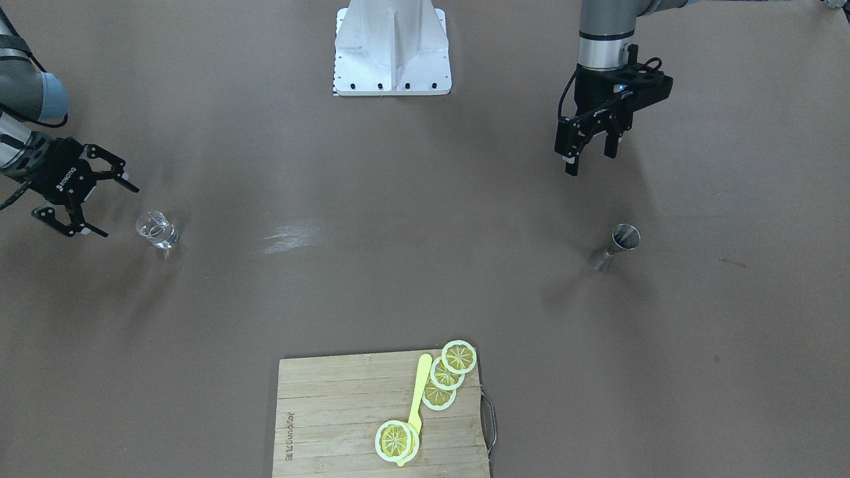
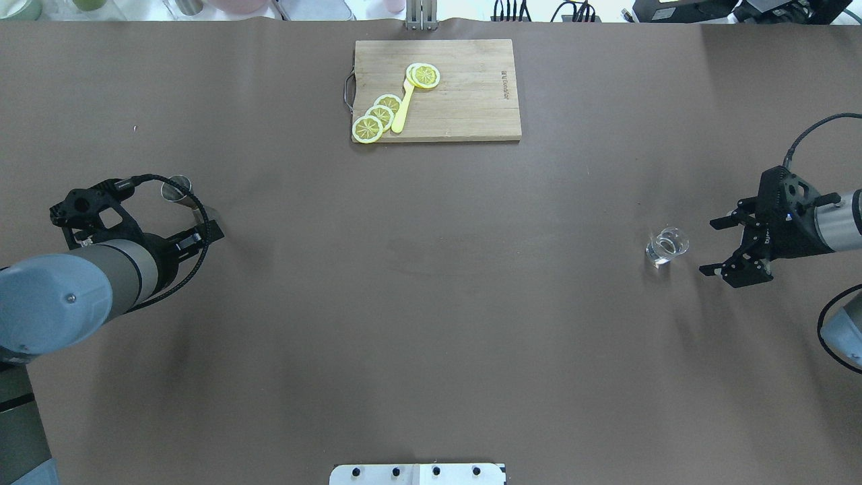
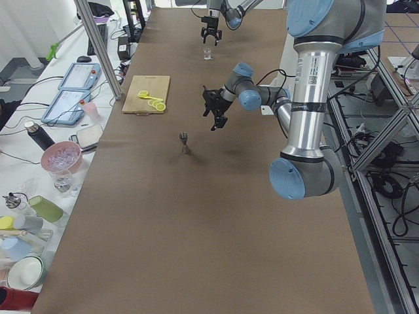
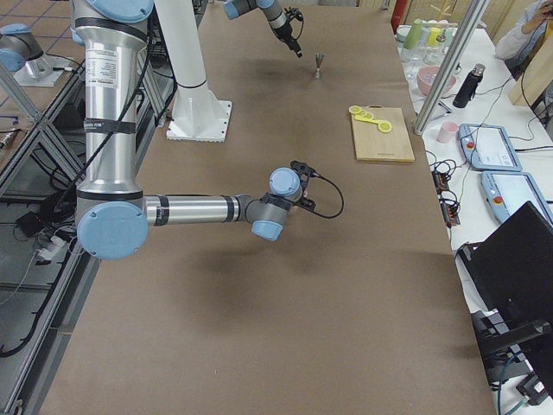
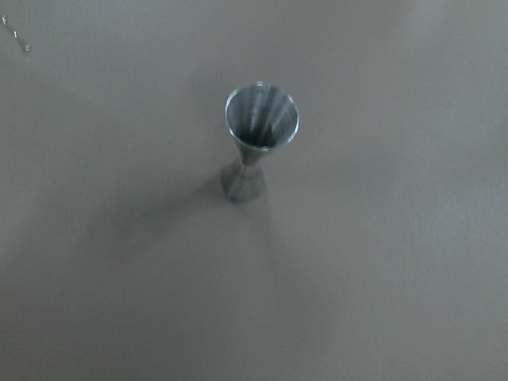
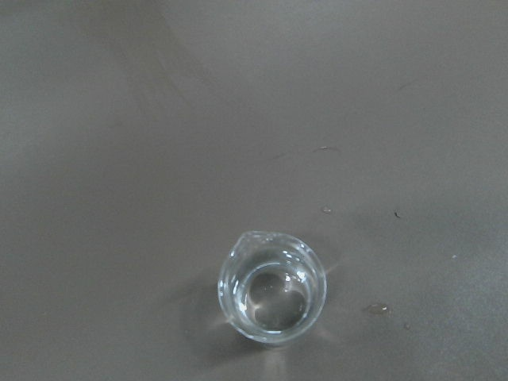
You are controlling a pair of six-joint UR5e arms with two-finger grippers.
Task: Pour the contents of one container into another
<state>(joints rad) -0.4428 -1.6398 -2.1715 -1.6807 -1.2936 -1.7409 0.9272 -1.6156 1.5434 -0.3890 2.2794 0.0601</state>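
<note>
clear glass (image 1: 157, 230) upright on table (image 1: 398, 279), just past tips of right gripper (image 1: 118, 211); jaws spread wide, glass not between them. jigger (image 1: 617, 245) upright, near left gripper (image 1: 590, 161); jaws parted, empty, jigger apart from them.

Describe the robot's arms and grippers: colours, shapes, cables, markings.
The left arm and right arm are silver-grey tubes with light-blue joint caps. The left gripper and right gripper are black and two-fingered, each with a black cable looping along the wrist. The right gripper bears white lettering.
</note>
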